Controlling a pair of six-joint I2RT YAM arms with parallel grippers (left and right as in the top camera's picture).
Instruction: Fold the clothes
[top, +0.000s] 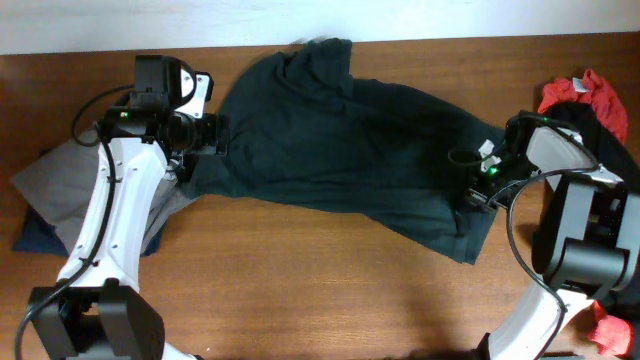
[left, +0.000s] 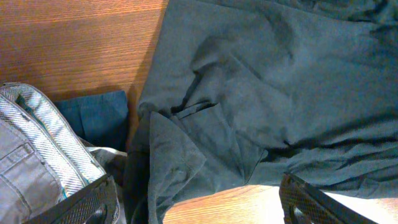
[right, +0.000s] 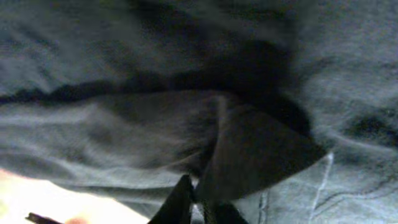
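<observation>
A dark green shirt (top: 340, 140) lies spread and wrinkled across the middle of the wooden table. My left gripper (top: 205, 135) is open at the shirt's left edge; in the left wrist view its fingers (left: 196, 208) straddle the hem of the shirt (left: 261, 93) with bare wood between them. My right gripper (top: 478, 185) is shut on a fold of the shirt (right: 249, 149) near its right end, and the pinched cloth fills the right wrist view.
A pile of grey and blue clothes (top: 60, 190) lies at the left, also in the left wrist view (left: 37, 149). Red and black clothes (top: 585, 95) sit at the far right. The table's front half (top: 320, 290) is bare wood.
</observation>
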